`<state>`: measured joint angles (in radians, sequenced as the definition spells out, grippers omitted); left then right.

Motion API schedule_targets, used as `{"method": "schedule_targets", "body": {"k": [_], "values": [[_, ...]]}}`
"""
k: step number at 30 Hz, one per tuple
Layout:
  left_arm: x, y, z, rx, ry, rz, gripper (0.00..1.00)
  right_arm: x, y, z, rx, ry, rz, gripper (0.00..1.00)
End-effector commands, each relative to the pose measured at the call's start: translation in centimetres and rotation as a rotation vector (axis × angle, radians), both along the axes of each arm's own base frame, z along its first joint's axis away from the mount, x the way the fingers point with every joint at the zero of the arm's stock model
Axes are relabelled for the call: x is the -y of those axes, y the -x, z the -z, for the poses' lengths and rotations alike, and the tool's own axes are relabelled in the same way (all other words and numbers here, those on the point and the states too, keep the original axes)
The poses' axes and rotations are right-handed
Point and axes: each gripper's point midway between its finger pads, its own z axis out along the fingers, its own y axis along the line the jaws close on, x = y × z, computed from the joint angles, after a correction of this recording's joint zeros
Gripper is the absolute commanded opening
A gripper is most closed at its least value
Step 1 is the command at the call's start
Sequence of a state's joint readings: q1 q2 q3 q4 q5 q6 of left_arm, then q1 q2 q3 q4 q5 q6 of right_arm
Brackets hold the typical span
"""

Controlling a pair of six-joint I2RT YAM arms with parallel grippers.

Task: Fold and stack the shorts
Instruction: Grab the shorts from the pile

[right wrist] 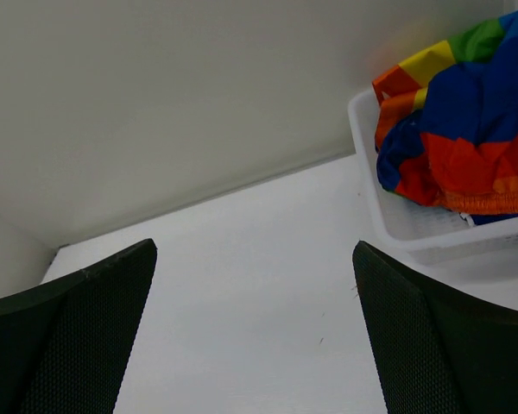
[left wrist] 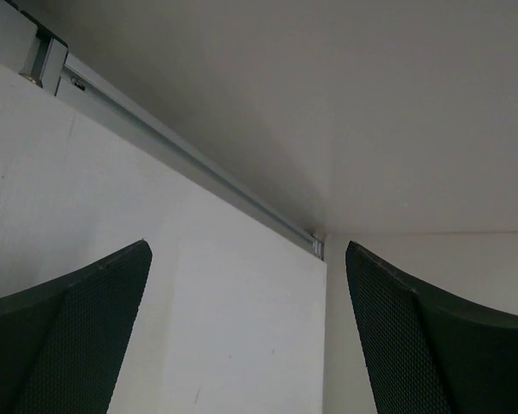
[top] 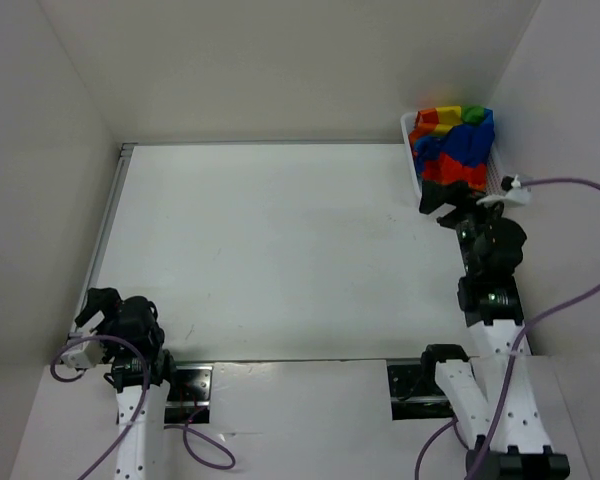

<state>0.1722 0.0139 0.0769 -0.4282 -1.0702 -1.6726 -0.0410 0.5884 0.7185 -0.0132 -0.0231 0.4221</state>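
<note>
On my left wrist view the left jaws stand wide apart with nothing between them, only bare white surface [left wrist: 242,345] and a metal rail [left wrist: 181,155] running along its edge. The right jaws are just as wide apart and hold nothing either. From above, the left arm [top: 130,340] sits tucked at the near left corner, while the right arm [top: 490,260] reaches toward the far right corner, its jaws just short of the white basket [top: 412,160]. The shorts [top: 455,145] are heaped in that basket, crumpled, with rainbow stripes showing and a red and orange fold lying inside the near rim. They lie ahead and to the right of the right jaws.
</note>
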Motion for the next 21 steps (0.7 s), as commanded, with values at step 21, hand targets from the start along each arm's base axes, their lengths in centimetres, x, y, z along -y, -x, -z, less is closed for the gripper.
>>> {"method": "schedule_targets", "body": {"k": [21], "values": [[-1.6, 2.5, -1.4, -0.098, -0.107, -0.129, 1.00, 5.3, -8.5, 1.3, -0.509, 0.395, 0.311, 0.99]]}}
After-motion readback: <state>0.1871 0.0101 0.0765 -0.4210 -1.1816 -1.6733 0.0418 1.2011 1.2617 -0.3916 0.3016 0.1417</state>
